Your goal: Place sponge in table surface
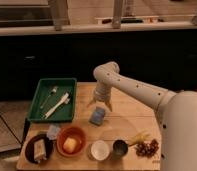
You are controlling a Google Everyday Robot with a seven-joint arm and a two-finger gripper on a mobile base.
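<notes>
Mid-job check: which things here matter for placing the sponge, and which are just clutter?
Job: sponge; table surface; gripper, just above the sponge.
Lying about: green tray; orange bowl; white cup; dark cup; grapes; pale scrap.

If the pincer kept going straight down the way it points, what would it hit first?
Probably the sponge, lying on the table just below the pincer. Depth is unclear here, so it might meet bare wood beside it instead.
</notes>
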